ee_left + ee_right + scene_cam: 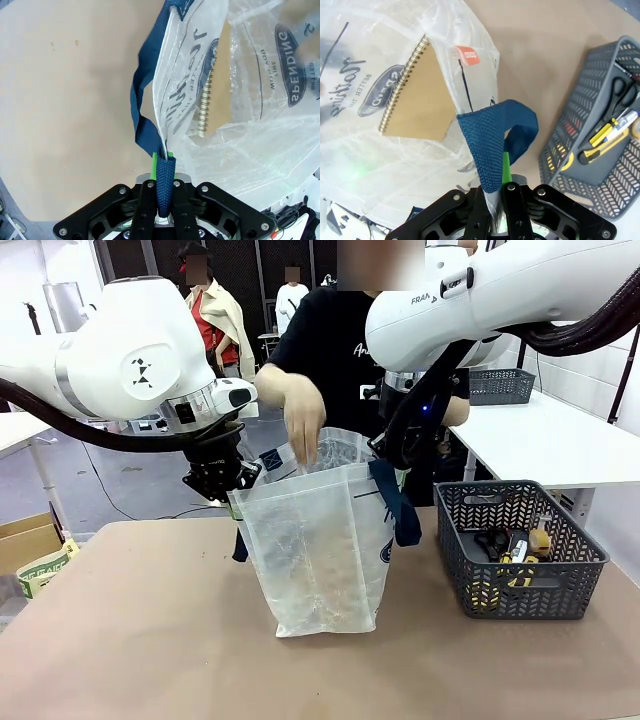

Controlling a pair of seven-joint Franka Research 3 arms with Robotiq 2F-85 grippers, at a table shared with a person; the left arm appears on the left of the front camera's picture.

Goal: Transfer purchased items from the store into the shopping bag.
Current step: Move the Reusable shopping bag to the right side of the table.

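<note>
On shopping bag (280,150): navy oval logo reads "SPENDING".

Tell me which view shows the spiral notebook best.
The right wrist view: the spiral notebook shows nearly whole, cover and coil. The left wrist view catches part; from the front, the shopping bag veils it.

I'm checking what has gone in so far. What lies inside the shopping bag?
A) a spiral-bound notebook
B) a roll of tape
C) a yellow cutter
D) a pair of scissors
A: a brown spiral-bound notebook shows through the open mouth of the shopping bag in both wrist views.
</note>
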